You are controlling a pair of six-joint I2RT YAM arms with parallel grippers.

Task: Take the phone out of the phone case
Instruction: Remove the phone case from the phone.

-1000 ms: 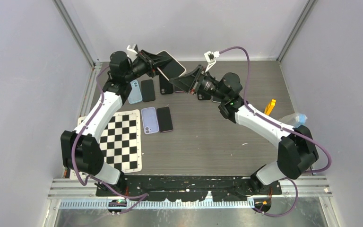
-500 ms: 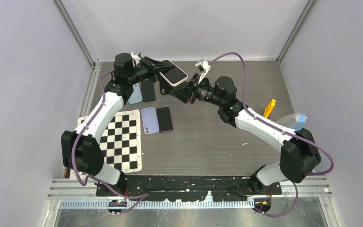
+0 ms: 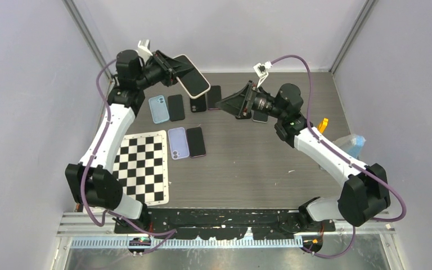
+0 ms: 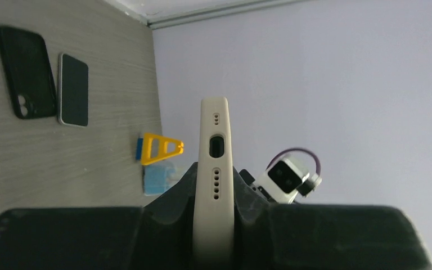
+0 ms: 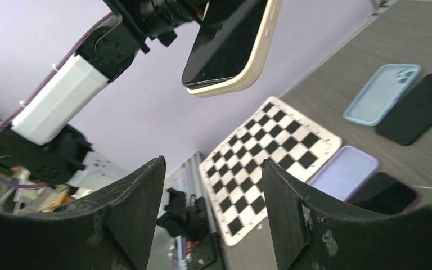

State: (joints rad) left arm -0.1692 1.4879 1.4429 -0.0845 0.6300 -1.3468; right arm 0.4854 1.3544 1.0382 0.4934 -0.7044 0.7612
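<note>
While nothing on the near counter [image 3: 259, 163] has stirred in the last 1 second, the 2 arms above it have drawn apart. The checkerboard mat [image 3: 143, 166], the lilac case [image 3: 178, 143] with a black phone [image 3: 196, 142] beside it, and 1 row back the light blue case [image 3: 159, 108] all lie as they did.

Your right pincer [image 3: 220, 105] had its tips just beside the held phone 0.5 seconds ago. Now it sits pulled back to the right, well apart from it. Its fingers are spread wide and hold nothing; through the gap its wrist camera shows the mat and the counter.

Farther back, your left pincer [image 3: 175, 68] has lifted and swung toward the far-left corner. It is clamped on 1 end of the cream case [image 4: 214, 180], whose port edge stands between its fingers in the left wrist view. The phone [image 3: 196, 83] is still seated in that case, held aloft near the back wall, with its dark screen turned toward the right arm. From the right wrist view, the cream rim wraps the screen all round, and no corner looks peeled.

You should read this as a separation without a result: the phone has not left the case. I judge that the task stands no further on. The right pincer will need a fresh approach to the free end before any prying can start.
</note>
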